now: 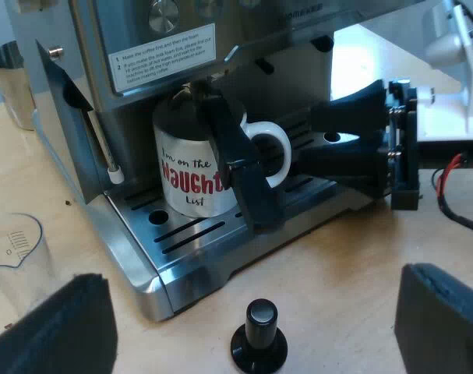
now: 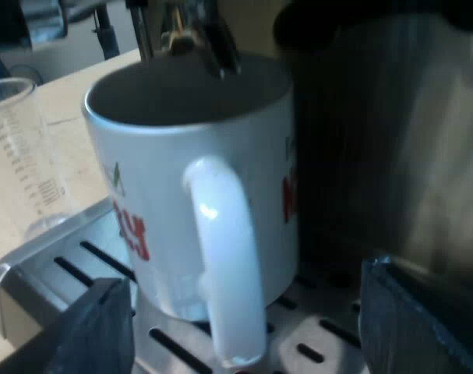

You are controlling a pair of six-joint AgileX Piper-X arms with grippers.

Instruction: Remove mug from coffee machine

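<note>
Just off the coffee machine's (image 1: pixel 142 54) front, my left gripper (image 1: pixel 255 284) hangs over the table (image 1: pixel 345 257), jaws wide apart, with a black-knobbed tamper (image 1: pixel 259 336) standing on the wood between them. The mug (image 1: pixel 191 175) sits on the drip tray (image 1: pixel 181 232). My right gripper (image 2: pixel 240 292) is at the mug, jaws apart on either side of its handle (image 2: pixel 220 257), not clamped.

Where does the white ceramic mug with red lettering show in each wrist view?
Left wrist view: the white red-lettered mug stands on the slotted steel drip tray.
Right wrist view: the mug is close ahead, handle between the right hand's open fingers.
Shared landmark: the clear measuring glass beside the tray.
</note>
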